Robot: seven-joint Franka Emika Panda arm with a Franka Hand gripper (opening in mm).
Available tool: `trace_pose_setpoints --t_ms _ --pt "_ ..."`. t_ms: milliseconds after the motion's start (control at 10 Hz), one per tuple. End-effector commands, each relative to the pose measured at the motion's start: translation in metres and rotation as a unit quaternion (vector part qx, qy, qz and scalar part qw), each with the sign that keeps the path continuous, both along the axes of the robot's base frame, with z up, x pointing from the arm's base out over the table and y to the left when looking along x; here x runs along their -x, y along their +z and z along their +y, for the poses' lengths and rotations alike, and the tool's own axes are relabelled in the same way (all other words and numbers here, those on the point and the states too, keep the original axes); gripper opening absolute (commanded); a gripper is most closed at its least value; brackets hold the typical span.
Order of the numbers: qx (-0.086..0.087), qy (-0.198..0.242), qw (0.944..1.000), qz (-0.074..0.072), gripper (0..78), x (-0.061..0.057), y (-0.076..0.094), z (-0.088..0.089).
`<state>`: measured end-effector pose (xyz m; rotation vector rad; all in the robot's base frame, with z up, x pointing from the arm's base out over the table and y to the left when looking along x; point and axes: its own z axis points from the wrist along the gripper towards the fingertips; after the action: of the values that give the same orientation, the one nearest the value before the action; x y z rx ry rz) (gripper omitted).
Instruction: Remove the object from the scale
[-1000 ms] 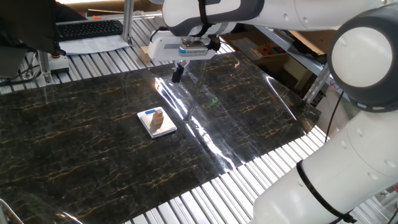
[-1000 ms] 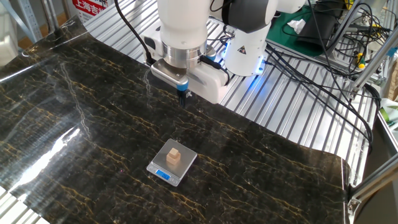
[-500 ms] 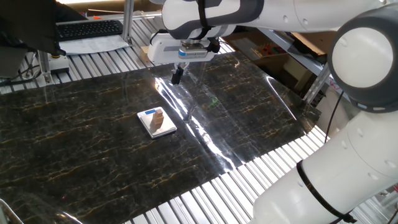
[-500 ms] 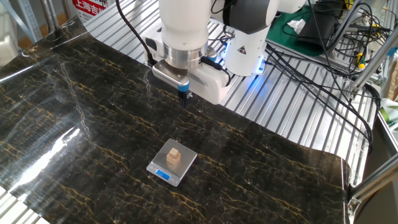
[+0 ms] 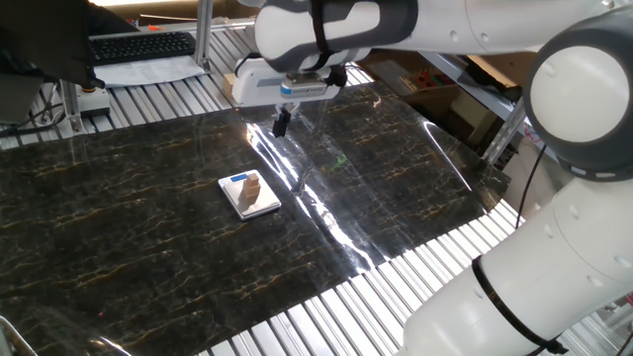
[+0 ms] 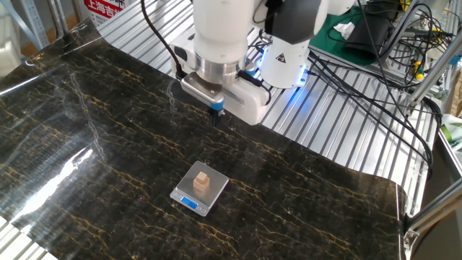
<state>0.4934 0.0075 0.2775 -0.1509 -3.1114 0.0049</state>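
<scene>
A tiny tan wooden block, the object (image 5: 252, 185) (image 6: 203, 180), stands upright on the scale (image 5: 259, 204) (image 6: 211, 195), a small silvery square with a blue display strip. The scale lies on the dark marble-patterned mat (image 5: 119, 218) (image 6: 94, 130). My gripper (image 5: 281, 123) (image 6: 215, 115) hangs above the mat beyond the scale, well apart from the block. Its dark fingers point down and stand close together with nothing between them.
A slatted metal table (image 5: 326, 316) (image 6: 339, 123) surrounds the mat. A keyboard (image 5: 138, 45) lies at the back. The robot base (image 6: 285, 54) with blue light and loose cables (image 6: 375, 79) stands behind the gripper. Light glares off part of the mat.
The gripper has barely moved above the mat. The block and scale have not moved.
</scene>
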Motion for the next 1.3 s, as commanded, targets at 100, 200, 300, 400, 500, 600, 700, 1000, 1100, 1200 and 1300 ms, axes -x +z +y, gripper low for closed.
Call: trace_pose_setpoints --t_ms 100,200,300,400,500,600,700,1000,1100,1200,1300 --pt "0.0 -0.004 1.0 -0.003 0.0 -0.002 -0.012 0.002" --pt "0.0 -0.003 1.0 -0.006 0.0 -0.003 -0.021 0.004" --pt "0.0 -0.004 1.0 -0.008 0.0 -0.004 -0.025 0.004" --pt "0.0 -0.003 1.0 -0.008 0.0 -0.005 -0.026 0.004" --pt "0.0 -0.002 1.0 -0.008 0.0 -0.007 -0.028 0.003" --pt "0.0 -0.002 1.0 -0.008 0.0 -0.008 -0.03 0.003" --pt "0.0 -0.001 1.0 -0.008 0.0 -0.008 -0.033 0.004" --pt "0.0 -0.001 1.0 -0.008 0.0 -0.008 -0.033 0.004" --pt "0.0 -0.001 1.0 -0.008 0.0 -0.008 -0.033 0.004" --pt "-0.001 -0.002 1.0 -0.009 0.0 -0.008 -0.034 0.004" --pt "0.0 -0.003 0.9999 -0.009 0.0 -0.008 -0.036 0.004"
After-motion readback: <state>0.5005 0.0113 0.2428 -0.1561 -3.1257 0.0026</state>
